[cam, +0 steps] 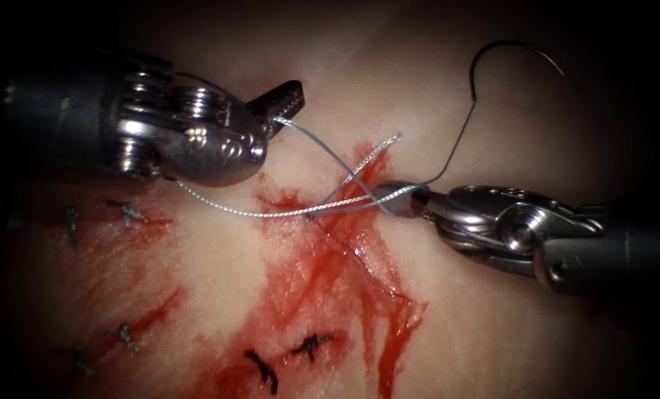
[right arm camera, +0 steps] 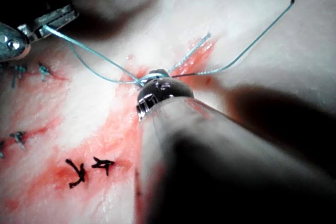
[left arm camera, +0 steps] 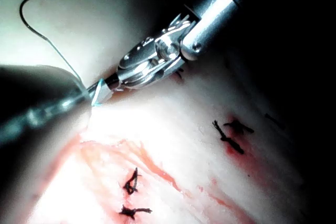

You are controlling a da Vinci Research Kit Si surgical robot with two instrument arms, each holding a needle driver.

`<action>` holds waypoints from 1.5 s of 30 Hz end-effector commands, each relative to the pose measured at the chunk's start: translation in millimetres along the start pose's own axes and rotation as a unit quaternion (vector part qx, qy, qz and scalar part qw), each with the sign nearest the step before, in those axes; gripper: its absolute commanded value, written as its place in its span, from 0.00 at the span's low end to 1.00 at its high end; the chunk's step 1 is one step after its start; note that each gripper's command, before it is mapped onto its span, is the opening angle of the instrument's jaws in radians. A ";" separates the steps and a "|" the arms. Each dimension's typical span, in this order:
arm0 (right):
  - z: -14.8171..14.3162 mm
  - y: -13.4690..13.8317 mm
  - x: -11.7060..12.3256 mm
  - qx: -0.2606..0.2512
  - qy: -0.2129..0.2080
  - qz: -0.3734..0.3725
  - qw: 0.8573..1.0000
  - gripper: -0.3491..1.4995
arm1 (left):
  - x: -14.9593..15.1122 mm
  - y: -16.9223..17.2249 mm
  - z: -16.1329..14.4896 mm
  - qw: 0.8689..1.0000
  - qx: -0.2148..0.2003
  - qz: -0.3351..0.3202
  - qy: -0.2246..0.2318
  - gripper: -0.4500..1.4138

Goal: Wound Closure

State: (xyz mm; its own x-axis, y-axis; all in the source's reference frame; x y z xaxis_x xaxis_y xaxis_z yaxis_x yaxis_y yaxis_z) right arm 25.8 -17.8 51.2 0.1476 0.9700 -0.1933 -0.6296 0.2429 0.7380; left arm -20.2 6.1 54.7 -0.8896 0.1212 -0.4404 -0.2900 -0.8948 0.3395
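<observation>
Thread (cam: 300,210) between claws; needle (cam: 518,48) free

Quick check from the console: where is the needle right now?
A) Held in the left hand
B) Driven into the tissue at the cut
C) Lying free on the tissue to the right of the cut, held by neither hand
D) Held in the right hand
C: the needle lies free on the tissue, right of the cut, while the left hand and the right hand each grip the thread.

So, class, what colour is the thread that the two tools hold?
Pale blue-grey thread, shown best in the right wrist view, where it looks light blue.
</observation>
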 end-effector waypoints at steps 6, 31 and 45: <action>-1.7 -6.7 -0.2 0.157 -0.022 -0.056 0.986 0.16 | -6.1 -1.2 1.7 0.992 -0.072 -0.091 -0.042 0.00; -0.5 5.3 0.5 0.007 0.058 -0.153 0.987 0.48 | -3.1 1.4 -7.7 0.899 -0.363 0.017 0.243 0.00; -0.8 4.1 2.5 -0.004 -0.053 -0.585 0.809 0.69 | -3.5 5.6 -7.5 0.880 -0.420 0.017 0.221 0.00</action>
State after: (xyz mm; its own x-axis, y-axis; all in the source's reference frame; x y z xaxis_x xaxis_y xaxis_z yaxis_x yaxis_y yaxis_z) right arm 21.8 -14.5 53.3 0.7186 0.0635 -0.6926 -0.0075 0.9965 0.0835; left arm -15.6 -2.4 51.3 -0.6156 0.0784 -0.7841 0.2625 -0.9178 -0.2979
